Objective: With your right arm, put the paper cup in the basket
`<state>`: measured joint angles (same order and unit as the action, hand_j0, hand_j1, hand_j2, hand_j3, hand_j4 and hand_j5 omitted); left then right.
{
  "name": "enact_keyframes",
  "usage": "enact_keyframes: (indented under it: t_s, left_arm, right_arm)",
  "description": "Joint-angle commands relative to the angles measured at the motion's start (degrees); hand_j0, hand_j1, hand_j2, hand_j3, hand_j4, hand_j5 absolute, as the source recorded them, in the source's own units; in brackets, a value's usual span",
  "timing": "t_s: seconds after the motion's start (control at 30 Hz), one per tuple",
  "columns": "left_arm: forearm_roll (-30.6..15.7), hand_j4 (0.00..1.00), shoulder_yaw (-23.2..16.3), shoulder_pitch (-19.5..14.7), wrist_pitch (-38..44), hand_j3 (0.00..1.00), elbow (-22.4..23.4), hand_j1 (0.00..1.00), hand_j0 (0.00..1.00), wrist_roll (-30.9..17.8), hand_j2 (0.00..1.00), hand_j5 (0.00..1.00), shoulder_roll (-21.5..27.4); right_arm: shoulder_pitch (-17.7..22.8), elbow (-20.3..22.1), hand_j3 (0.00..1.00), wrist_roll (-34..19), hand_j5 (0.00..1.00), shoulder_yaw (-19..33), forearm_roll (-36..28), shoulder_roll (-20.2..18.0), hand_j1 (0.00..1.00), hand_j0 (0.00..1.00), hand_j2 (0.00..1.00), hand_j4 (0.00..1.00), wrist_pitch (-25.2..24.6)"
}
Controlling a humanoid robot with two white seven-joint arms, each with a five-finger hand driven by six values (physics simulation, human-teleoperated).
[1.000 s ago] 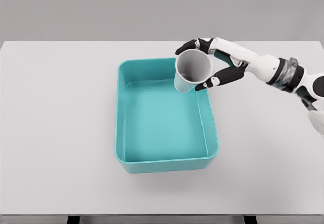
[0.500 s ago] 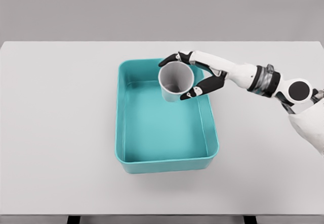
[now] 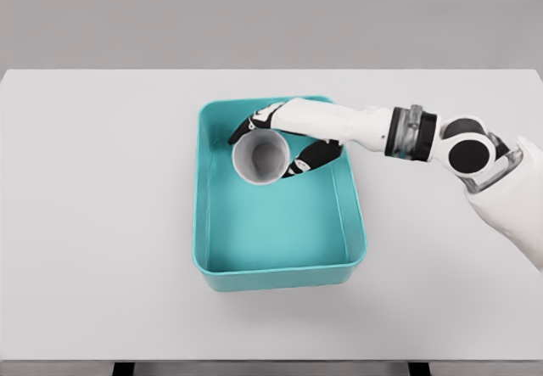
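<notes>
Right hand [image 3: 284,138] is clamped on the paper cup [image 3: 260,156], dark-tipped fingers [image 3: 307,159] wrapped around its wall from the far and right sides. Right arm [image 3: 399,132] enters from the picture's right edge and reaches across the right rim of the basket [image 3: 352,215], forearm roughly level, wrist over the upper right part of the tub.

Cup: white outside, grey inside, tilted so that its open mouth faces the camera; round rim fully visible, interior in shadow. It sits inside the outline of the basket, over the upper middle of the teal floor, just below the far wall. Whether its base touches the basket floor cannot be told from this view; the hand hides the far side of the cup.

Basket: teal, rectangular, rounded corners, upright on the white counter [image 3: 102,223], long side running away from the camera. It lies about at the counter's middle. Nothing other than the cup and the hand shows within its walls.

Counter: plain white top, near edge visible along the bottom of the frame, dark legs showing beneath it. Grey wall behind.

Left arm does not show in the head view.
</notes>
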<state>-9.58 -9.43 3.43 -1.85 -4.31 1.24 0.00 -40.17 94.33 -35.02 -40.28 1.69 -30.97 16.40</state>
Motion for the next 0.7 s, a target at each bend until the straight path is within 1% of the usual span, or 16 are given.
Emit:
enact_keyframes:
  t_s: [0.0, 0.07, 0.1, 0.17, 0.2, 0.23, 0.27, 0.33, 0.43, 0.5, 0.53, 0.57, 0.6, 0.63, 0.67]
  left_arm:
    - [0.0, 1.0, 0.0, 0.0, 0.0, 1.0, 0.0, 1.0, 1.0, 0.0, 1.0, 1.0, 0.0]
    - [0.0, 1.0, 0.0, 0.0, 0.0, 1.0, 0.0, 1.0, 1.0, 0.0, 1.0, 1.0, 0.0]
    - [0.0, 1.0, 0.0, 0.0, 0.0, 1.0, 0.0, 1.0, 1.0, 0.0, 1.0, 1.0, 0.0]
    - [0.0, 1.0, 0.0, 0.0, 0.0, 1.0, 0.0, 1.0, 1.0, 0.0, 1.0, 1.0, 0.0]
    - [0.0, 1.0, -0.1, 0.0, 0.0, 1.0, 0.0, 1.0, 1.0, 0.0, 1.0, 1.0, 0.0]
    - [0.0, 1.0, 0.0, 0.0, 0.0, 1.0, 0.0, 1.0, 1.0, 0.0, 1.0, 1.0, 0.0]
    - [0.0, 1.0, -0.1, 0.0, 0.0, 1.0, 0.0, 1.0, 1.0, 0.0, 1.0, 1.0, 0.0]
    - [0.0, 1.0, 0.0, 0.0, 0.0, 1.0, 0.0, 1.0, 1.0, 0.0, 1.0, 1.0, 0.0]
    - [0.0, 1.0, 0.0, 0.0, 0.0, 1.0, 0.0, 1.0, 1.0, 0.0, 1.0, 1.0, 0.0]
    - [0.0, 1.0, -0.1, 0.0, 0.0, 1.0, 0.0, 1.0, 1.0, 0.0, 1.0, 1.0, 0.0]
    - [0.0, 1.0, -0.1, 0.0, 0.0, 1.0, 0.0, 1.0, 1.0, 0.0, 1.0, 1.0, 0.0]
    - [0.0, 1.0, 0.0, 0.0, 0.0, 1.0, 0.0, 1.0, 1.0, 0.0, 1.0, 1.0, 0.0]
    - [0.0, 1.0, 0.0, 0.0, 0.0, 1.0, 0.0, 1.0, 1.0, 0.0, 1.0, 1.0, 0.0]
    - [0.0, 1.0, 0.0, 0.0, 0.0, 1.0, 0.0, 1.0, 1.0, 0.0, 1.0, 1.0, 0.0]
    - [0.0, 1.0, -0.1, 0.0, 0.0, 1.0, 0.0, 1.0, 1.0, 0.0, 1.0, 1.0, 0.0]
  right_arm:
    - [0.0, 2.0, 0.77, 0.0, 0.77, -1.1, 7.3, -0.5, 0.77, 0.77, 0.77, 0.77, -0.3]
    - [0.0, 1.9, 0.77, 0.0, 0.77, -2.6, 12.7, -0.5, 0.77, 0.77, 0.77, 0.77, -0.4]
    - [-0.1, 1.8, 0.75, 0.0, 0.75, -2.7, 14.3, -0.7, 0.75, 0.75, 0.75, 0.75, -0.5]
    - [-0.1, 1.9, 0.75, 0.0, 0.75, -2.6, 17.2, -0.7, 0.75, 0.75, 0.75, 0.75, -0.4]
    - [0.0, 2.2, 0.89, 0.0, 0.89, -2.5, 17.3, -0.8, 0.89, 0.89, 0.89, 0.89, -0.2]
    - [0.0, 2.8, 1.0, 0.0, 1.0, -2.3, 17.1, -0.8, 1.0, 1.0, 1.0, 1.0, -0.1]
    - [0.0, 3.1, 1.0, 0.0, 1.0, -2.1, 16.7, -0.8, 1.0, 1.0, 1.0, 1.0, -0.3]
    - [0.0, 3.2, 1.0, 0.0, 1.0, -0.5, 12.3, -1.6, 1.0, 1.0, 1.0, 1.0, -0.2]
    - [0.1, 4.1, 1.0, 0.0, 1.0, -0.1, 11.6, -2.1, 1.0, 1.0, 1.0, 1.0, -0.1]
    - [0.2, 4.3, 1.0, 0.0, 1.0, 2.7, 11.1, -2.1, 1.0, 1.0, 1.0, 1.0, 0.5]
    - [0.4, 4.8, 1.0, 0.0, 1.0, 4.2, 8.8, -2.6, 1.0, 1.0, 1.0, 1.0, 0.7]
    - [0.4, 5.4, 1.0, 0.0, 1.0, 5.3, 6.1, -4.2, 1.0, 1.0, 1.0, 1.0, 0.9]
    - [0.9, 5.4, 1.0, 0.0, 1.0, 8.9, 1.8, -5.1, 1.0, 1.0, 1.0, 1.0, 1.1]
    - [1.8, 4.9, 1.0, 0.0, 1.0, 13.5, -4.6, -5.9, 1.0, 1.0, 1.0, 1.0, 1.2]
    - [3.9, 4.3, 1.0, 0.0, 1.0, 17.0, -10.8, -7.3, 1.0, 1.0, 1.0, 1.0, 1.2]
